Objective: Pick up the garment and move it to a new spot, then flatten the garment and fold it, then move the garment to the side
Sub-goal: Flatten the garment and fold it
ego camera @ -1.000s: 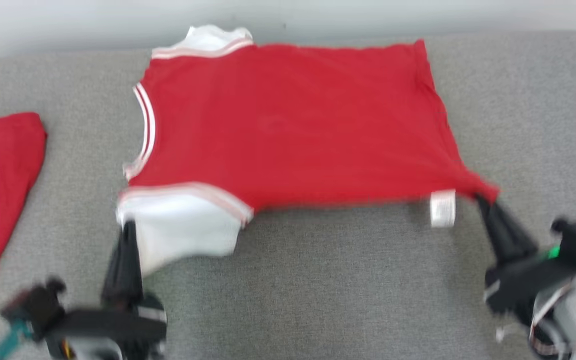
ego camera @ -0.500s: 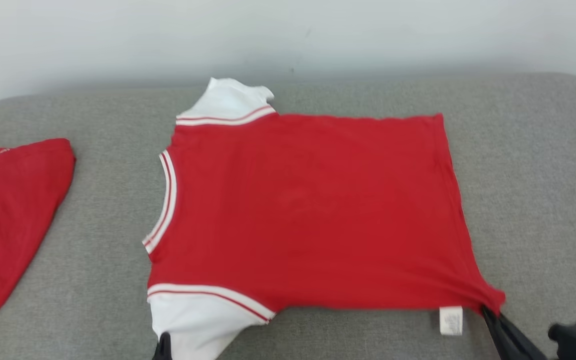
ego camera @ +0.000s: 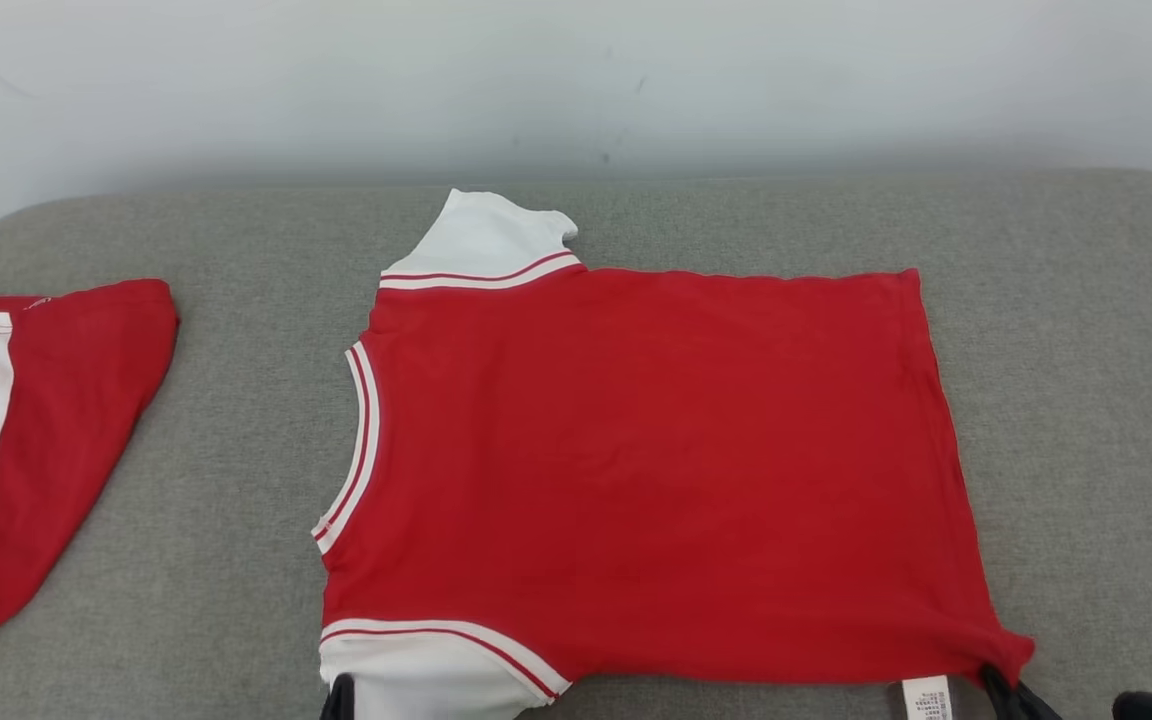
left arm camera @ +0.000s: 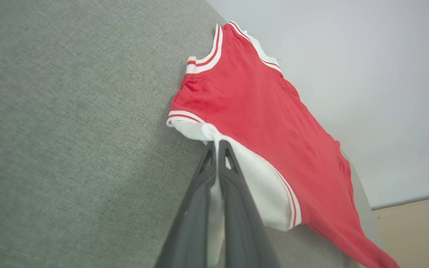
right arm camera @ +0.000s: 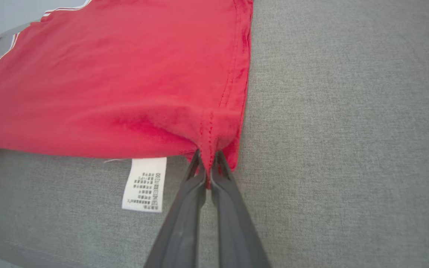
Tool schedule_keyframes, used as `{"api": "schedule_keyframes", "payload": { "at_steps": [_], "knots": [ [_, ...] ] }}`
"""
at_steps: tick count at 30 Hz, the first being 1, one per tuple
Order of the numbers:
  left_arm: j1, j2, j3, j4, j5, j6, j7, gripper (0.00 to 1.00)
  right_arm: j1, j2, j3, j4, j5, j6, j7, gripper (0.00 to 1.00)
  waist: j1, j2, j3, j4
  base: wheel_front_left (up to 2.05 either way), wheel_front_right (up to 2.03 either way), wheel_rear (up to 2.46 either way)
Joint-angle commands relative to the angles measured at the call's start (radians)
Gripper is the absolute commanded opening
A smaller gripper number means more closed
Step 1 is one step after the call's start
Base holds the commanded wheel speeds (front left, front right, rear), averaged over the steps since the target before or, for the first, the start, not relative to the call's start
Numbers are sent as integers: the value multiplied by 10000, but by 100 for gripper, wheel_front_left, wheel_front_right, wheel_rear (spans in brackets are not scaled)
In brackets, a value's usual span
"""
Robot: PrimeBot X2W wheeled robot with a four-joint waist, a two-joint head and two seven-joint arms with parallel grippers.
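The garment (ego camera: 636,470) is a red T-shirt with white sleeves and striped trim, spread flat on the grey cushion with its neck to the left. My left gripper (left arm camera: 216,145) is shut on the near white sleeve (left arm camera: 259,186); its tip peeks in at the head view's bottom edge (ego camera: 339,690). My right gripper (right arm camera: 207,156) is shut on the near hem corner of the garment (right arm camera: 214,130), and shows at the bottom right of the head view (ego camera: 998,682). A white care label (right arm camera: 143,184) hangs just left of that corner.
A second red and white garment (ego camera: 26,430) lies at the cushion's left edge. The grey cushion (ego camera: 1086,400) has free room to the right of the shirt and along its near side. A pale wall (ego camera: 576,90) rises behind.
The head camera has tilted up, so both grippers have slid toward the bottom edge of the view. The shirt lies flatter, its near edge drawn straight between the two grips.
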Motion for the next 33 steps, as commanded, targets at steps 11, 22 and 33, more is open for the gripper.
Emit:
{"api": "schedule_keyframes", "payload": {
  "at_steps": [11,22,33],
  "knots": [
    [-2050,563,117,570,104,-362,578,0,-1847,36,531,39,367,-27,585,0,0,0,367,-421,0,0,0],
    [-4487,725,239,2206,21,-724,1106,0,-3948,177,859,1491,901,-27,661,0,0,0,963,-591,0,0,0],
    [-6003,539,68,4624,501,-1073,493,100,-5460,384,1495,3486,1191,-27,-423,100,0,0,1109,-599,0,0,0]
  ]
}}
